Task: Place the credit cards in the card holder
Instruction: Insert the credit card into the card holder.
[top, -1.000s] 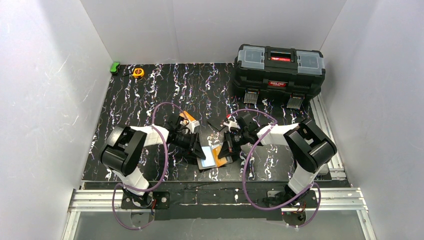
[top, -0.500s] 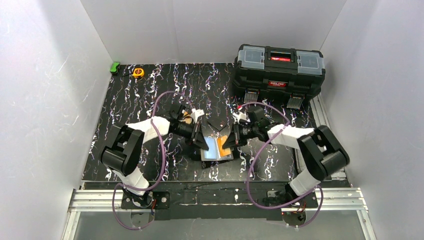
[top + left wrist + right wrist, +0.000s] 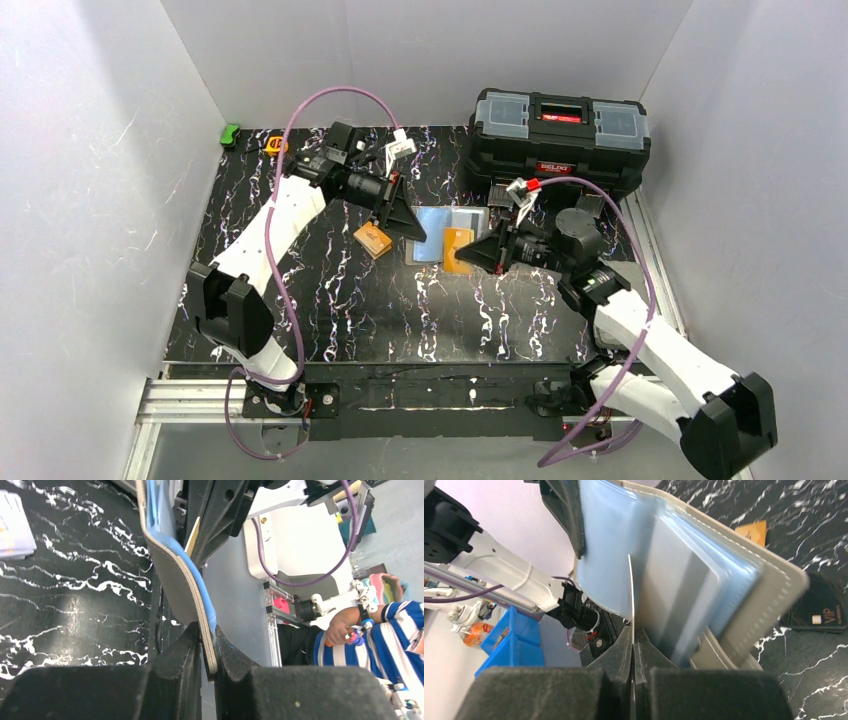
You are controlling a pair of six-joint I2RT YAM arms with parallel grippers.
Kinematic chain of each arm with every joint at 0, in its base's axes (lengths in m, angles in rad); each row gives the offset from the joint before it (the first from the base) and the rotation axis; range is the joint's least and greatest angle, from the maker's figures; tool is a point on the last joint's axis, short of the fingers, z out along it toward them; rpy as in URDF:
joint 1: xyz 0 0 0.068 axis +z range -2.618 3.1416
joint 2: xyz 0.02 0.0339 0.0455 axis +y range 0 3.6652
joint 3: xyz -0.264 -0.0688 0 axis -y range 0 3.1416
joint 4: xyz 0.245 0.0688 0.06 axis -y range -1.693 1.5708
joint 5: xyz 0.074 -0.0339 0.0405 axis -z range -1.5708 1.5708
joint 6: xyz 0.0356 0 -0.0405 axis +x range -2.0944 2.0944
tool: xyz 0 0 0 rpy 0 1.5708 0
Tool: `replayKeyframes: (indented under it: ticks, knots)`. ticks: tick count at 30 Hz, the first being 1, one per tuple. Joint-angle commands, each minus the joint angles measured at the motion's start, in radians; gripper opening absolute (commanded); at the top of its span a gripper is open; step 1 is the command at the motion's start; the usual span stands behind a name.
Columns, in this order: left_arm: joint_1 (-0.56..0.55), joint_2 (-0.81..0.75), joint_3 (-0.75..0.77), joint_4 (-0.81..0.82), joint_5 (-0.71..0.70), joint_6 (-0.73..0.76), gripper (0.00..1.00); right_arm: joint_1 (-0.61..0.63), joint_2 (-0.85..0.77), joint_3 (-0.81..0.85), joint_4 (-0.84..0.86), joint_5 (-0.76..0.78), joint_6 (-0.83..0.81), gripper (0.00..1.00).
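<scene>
Card holder (image 3: 437, 222) hangs open above the mat (image 3: 330, 290), held by the left arm alone. Left gripper (image 3: 209, 647) is clamped on the edge of its taupe cover. Right gripper (image 3: 634, 645) is pinched tight on a thin leaf (image 3: 630, 590) seen edge-on; it is an orange card. The other credit cards (image 3: 14, 525) lie on the mat, apart from the holder. I judge the holder light and floppy, its sleeves slick and tearable: grip the stitched cover. Cards look thin, stiff, flat-lying: take one by a short edge.
</scene>
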Motion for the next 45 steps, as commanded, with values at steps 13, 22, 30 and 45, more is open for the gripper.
replayKeyframes:
  ticks: [13,22,30,45]
  knots:
    - [-0.012,-0.183,0.107,-0.379,0.097,0.288,0.08,0.003,-0.115,0.056,0.155,0.128,0.040,0.01]
    - [-0.011,-0.182,0.100,-0.337,0.138,0.254,0.06,0.003,-0.158,-0.020,0.379,0.028,0.161,0.01]
    - [-0.010,-0.232,0.010,-0.066,0.168,0.044,0.05,0.003,-0.182,-0.070,0.520,-0.001,0.256,0.01]
    - [-0.010,-0.237,0.006,-0.020,0.162,0.004,0.04,0.004,-0.102,-0.094,0.674,0.065,0.387,0.01]
